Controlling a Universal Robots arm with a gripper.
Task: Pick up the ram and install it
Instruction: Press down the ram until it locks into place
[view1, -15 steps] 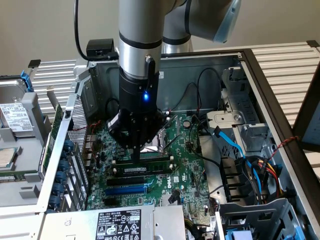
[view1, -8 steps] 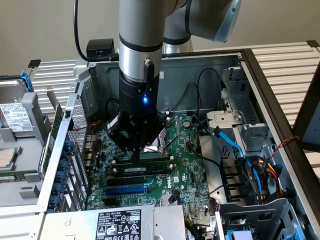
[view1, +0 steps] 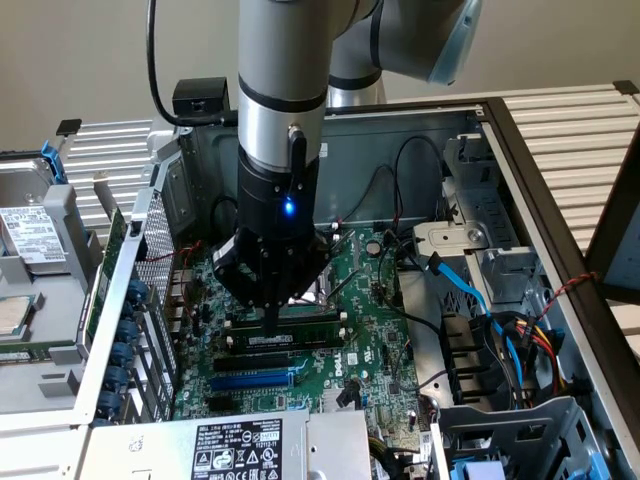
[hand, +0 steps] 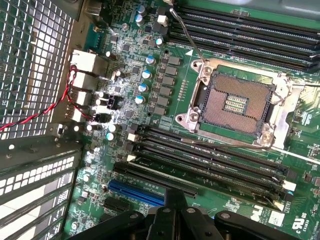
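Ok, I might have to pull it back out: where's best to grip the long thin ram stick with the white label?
Probably its upper long edge, near mid-length, pinching the two flat faces from straight above. The ram stick stands on edge along the long black slots of the green motherboard, so only that edge looks free.

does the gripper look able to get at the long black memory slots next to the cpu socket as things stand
Probably yes. The gripper is already down inside the open metal computer case, right at the long black memory slots on the green motherboard, beside the square silver CPU socket. Nothing appears to block it there.
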